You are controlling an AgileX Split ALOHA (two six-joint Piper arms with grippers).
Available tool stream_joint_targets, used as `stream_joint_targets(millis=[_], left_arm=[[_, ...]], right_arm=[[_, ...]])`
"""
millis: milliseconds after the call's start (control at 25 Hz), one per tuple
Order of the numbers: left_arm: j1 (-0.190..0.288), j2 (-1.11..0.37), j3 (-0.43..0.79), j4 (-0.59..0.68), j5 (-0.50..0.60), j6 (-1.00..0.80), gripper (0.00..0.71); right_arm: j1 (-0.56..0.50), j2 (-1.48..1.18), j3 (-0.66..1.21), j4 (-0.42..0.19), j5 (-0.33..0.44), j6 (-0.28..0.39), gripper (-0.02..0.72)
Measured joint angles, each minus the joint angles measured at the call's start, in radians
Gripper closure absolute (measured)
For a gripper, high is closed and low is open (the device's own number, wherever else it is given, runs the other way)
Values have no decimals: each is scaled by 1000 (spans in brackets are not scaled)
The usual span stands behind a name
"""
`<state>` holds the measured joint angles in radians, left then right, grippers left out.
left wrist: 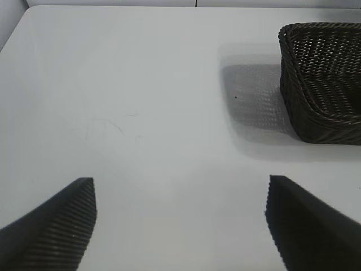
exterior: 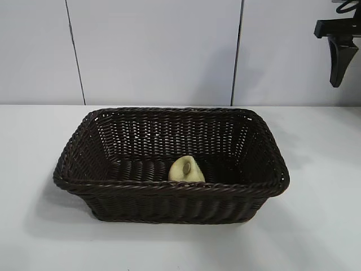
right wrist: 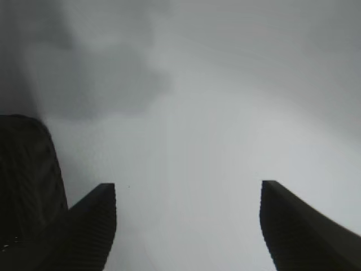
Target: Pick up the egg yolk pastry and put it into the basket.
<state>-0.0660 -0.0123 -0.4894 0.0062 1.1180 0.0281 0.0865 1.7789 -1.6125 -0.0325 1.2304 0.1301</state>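
The pale yellow egg yolk pastry (exterior: 186,170) lies tilted inside the dark brown wicker basket (exterior: 96,183), against its near wall, in the exterior view. One corner of the basket also shows in the left wrist view (left wrist: 324,79). My left gripper (left wrist: 180,226) is open and empty above bare table, well away from the basket. My right gripper (right wrist: 188,228) is open and empty over bare white table; a part of it hangs raised at the top right of the exterior view (exterior: 341,48). The pastry is hidden in both wrist views.
The white table (exterior: 45,237) runs all around the basket. A pale panelled wall (exterior: 158,51) stands behind it. A dark shape (right wrist: 22,180) sits beside one right finger.
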Motion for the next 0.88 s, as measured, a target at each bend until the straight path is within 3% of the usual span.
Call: stream_joint_targets(millis=[280,480,880], left_arm=[[0,0,0,0,0,0,112],[0,0,0,0,0,0,112],[0,0,0,0,0,0,112]], right_arm=[[39,-150,0,16,4,0,185],[39,-268,31,-16,8,0,185],[39,-563,502,-50,8,-2,185]])
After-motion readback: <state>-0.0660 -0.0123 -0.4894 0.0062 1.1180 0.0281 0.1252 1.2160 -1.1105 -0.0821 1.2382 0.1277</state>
